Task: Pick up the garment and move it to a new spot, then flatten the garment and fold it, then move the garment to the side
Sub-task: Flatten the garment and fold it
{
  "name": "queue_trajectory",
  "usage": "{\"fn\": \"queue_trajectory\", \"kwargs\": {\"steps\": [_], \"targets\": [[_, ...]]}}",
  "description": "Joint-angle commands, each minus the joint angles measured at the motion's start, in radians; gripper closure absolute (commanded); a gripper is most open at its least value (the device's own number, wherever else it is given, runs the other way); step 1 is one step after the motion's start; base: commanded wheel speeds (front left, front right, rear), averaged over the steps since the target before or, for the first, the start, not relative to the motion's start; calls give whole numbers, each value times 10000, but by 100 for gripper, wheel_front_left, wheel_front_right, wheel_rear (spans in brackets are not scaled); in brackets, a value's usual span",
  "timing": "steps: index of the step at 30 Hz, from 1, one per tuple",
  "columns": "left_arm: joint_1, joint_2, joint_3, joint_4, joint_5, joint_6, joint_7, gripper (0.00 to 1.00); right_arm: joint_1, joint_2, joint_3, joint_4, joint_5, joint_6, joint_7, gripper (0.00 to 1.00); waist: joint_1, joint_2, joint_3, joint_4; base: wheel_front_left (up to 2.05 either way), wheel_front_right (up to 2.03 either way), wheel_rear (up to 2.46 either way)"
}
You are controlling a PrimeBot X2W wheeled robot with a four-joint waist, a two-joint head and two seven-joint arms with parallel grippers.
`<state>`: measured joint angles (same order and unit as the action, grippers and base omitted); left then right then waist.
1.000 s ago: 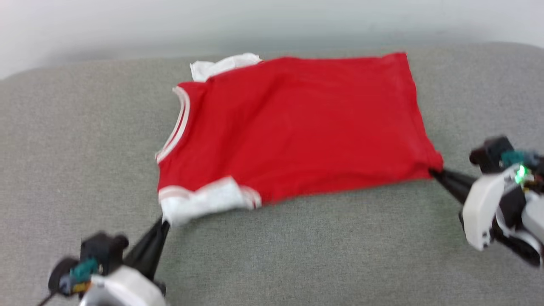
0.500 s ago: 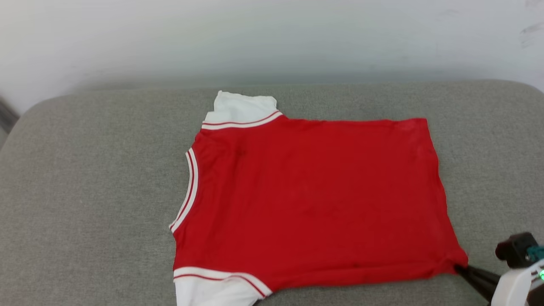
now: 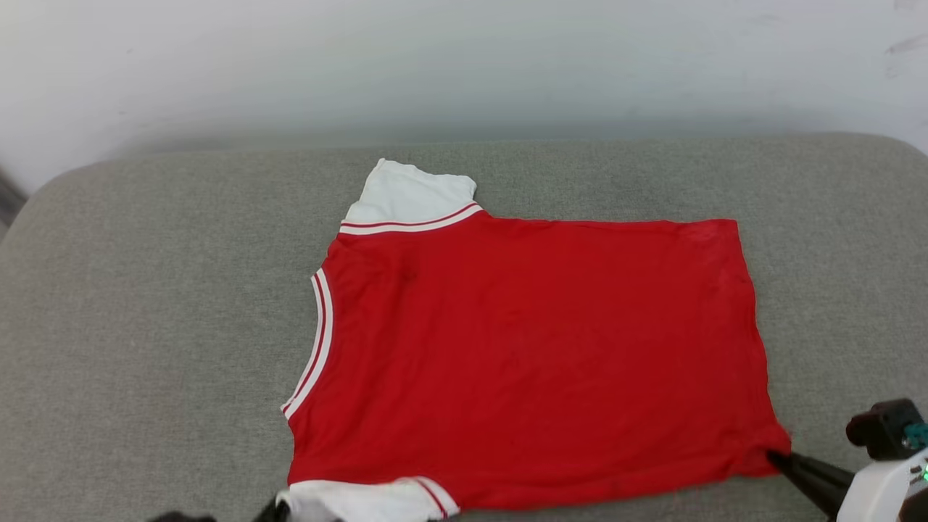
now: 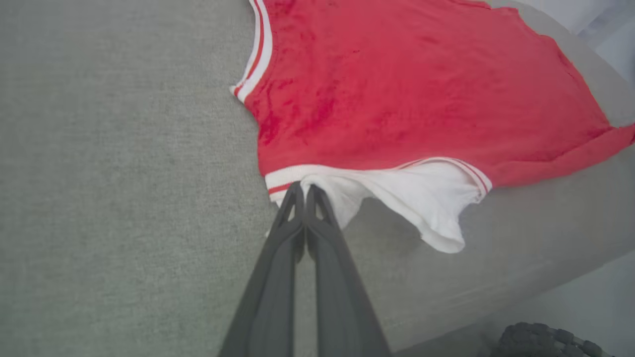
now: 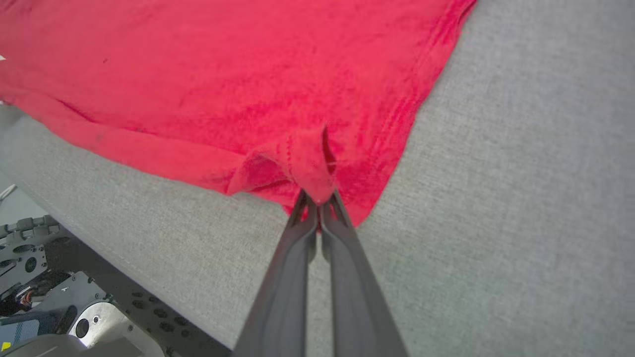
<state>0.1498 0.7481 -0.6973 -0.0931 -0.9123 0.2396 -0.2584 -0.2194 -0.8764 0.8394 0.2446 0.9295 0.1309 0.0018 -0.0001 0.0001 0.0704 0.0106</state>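
Flattening step: red T-shirt (image 3: pixel 522 355) spread mid-frame; left end effector (image 4: pixel 303 191) pinches its white sleeve (image 4: pixel 412 198), right end effector (image 5: pixel 317 198) its hem corner (image 5: pixel 307 168). Next, probably a fold.

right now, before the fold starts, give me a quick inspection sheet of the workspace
surface: grey fabric cushion, rounded corners, no visible dirt
job's things: red garment spread nearly flat, neck toward the robot's left, hem toward its right; white near sleeve lifted off the cushion at the front edge
clutter: nothing seen
grippers: left claw shut on the garment at the near sleeve's striped seam; right claw shut on the garment's near hem corner, which is bunched
cables: nothing seen on the cushion
surroundings: pale wall behind the cushion; robot base below its front edge
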Motion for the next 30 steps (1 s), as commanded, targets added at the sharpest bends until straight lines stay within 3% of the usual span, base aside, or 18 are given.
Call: {"fn": "queue_trajectory", "kwargs": {"steps": [1, 8, 15, 30], "targets": [[-397, 53, 152, 35, 224, -97, -42, 100, 114, 99, -339, -156, -163, -4, 104, 100, 1, -1, 81, -44, 0, 0, 0], [-2206, 177, 210, 166, 1042, -660, 260, 100, 115, 317, -1797, -718, -598, -4, 566, 100, 1, -1, 453, -190, 0, 0, 0], [-4178, -231, 377, 1133, 1257, -1172, 684, 100, -150, 811, -2778, -1101, -960, -4, 1190, 100, 1, -1, 1078, -402, 0, 0, 0], [-6236, -662, 351, 3688, 1407, -2212, 752, 100, -1462, 1770, -3164, -238, -1481, -4, 2026, 100, 1, -1, 2501, -684, 0, 0, 0]]}}
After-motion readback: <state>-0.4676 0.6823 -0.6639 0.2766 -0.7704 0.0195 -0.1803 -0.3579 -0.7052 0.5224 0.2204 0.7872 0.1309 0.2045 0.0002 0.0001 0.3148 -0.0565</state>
